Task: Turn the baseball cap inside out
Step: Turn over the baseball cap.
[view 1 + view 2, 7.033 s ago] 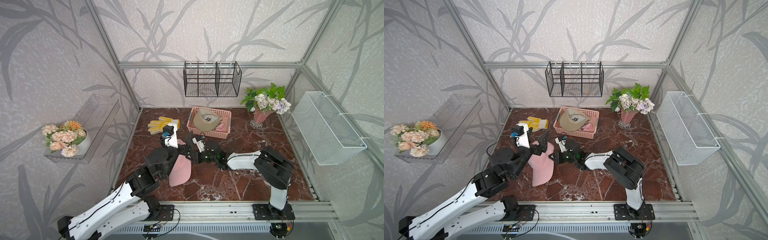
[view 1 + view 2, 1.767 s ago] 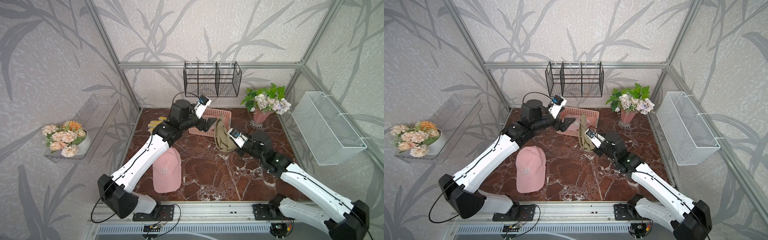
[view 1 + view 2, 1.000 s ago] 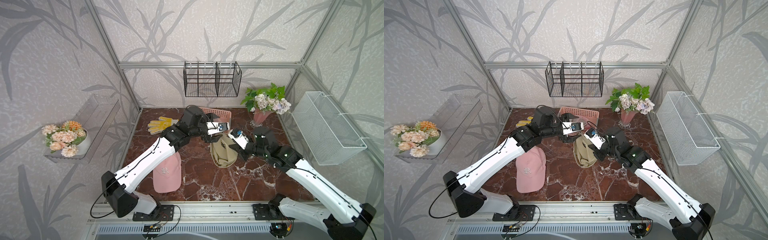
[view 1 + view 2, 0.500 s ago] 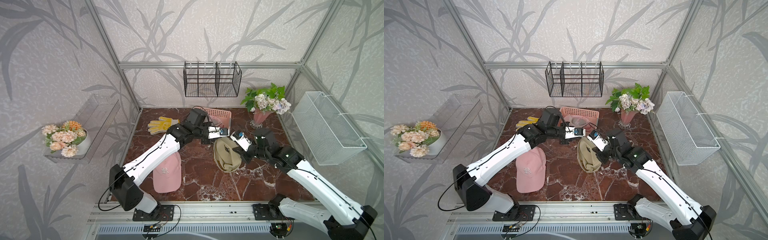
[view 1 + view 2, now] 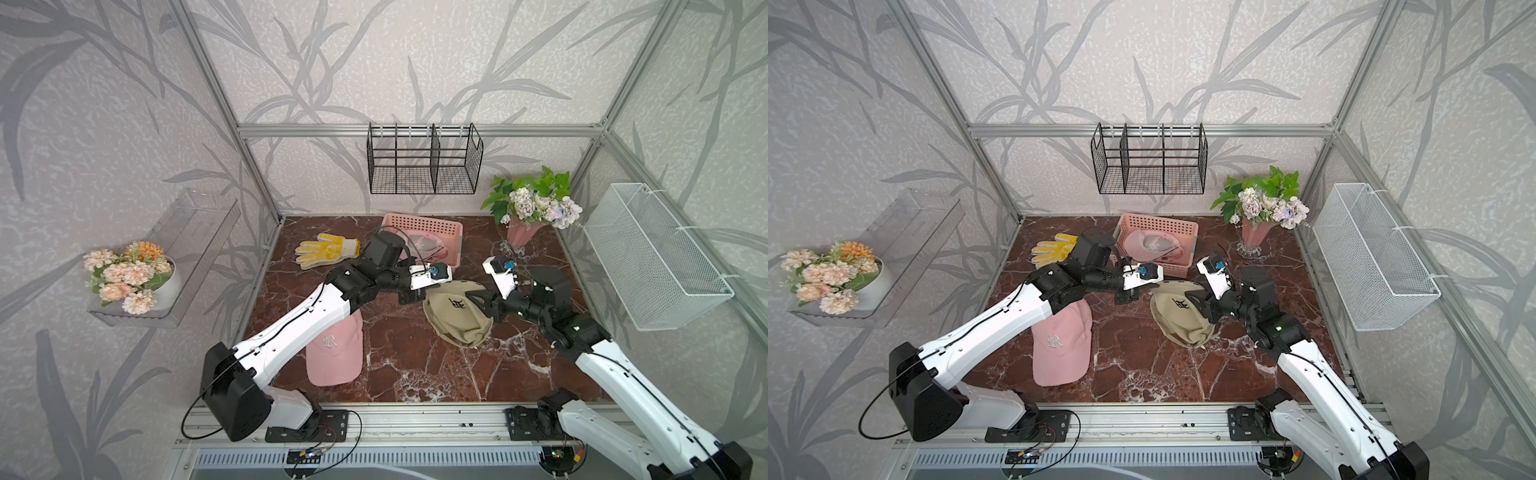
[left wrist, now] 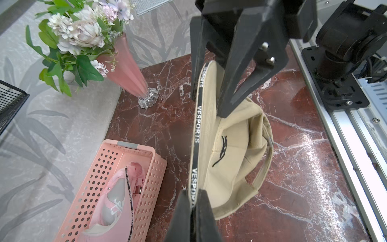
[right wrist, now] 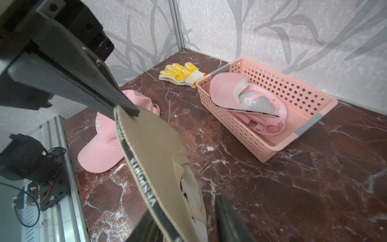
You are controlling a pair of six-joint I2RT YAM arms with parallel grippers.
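Note:
The tan baseball cap (image 5: 457, 318) (image 5: 1179, 318) hangs between my two arms at mid-table, crown sagging above the marble. My left gripper (image 6: 193, 194) is shut on the brim's edge, pinching the black lettered band; it shows in both top views (image 5: 417, 296) (image 5: 1130, 297). My right gripper (image 7: 184, 211) is open. Its fingers (image 6: 225, 104) straddle the brim's opposite end, with a gap beside the fabric. The cap (image 7: 150, 142) shows its brim underside in the right wrist view, where the left gripper (image 7: 125, 109) bites its tip.
A pink cap (image 5: 334, 353) lies front left on the marble. A pink basket (image 5: 436, 226) at the back holds another pink cap (image 5: 1152, 245). Yellow gloves (image 5: 326, 249) lie back left, and a flower vase (image 5: 523, 235) stands back right. Wire racks hang on the walls.
My left gripper has shut on the cap's brim. My right gripper's jaws have come apart from their grip. The cap has risen out of the basket.

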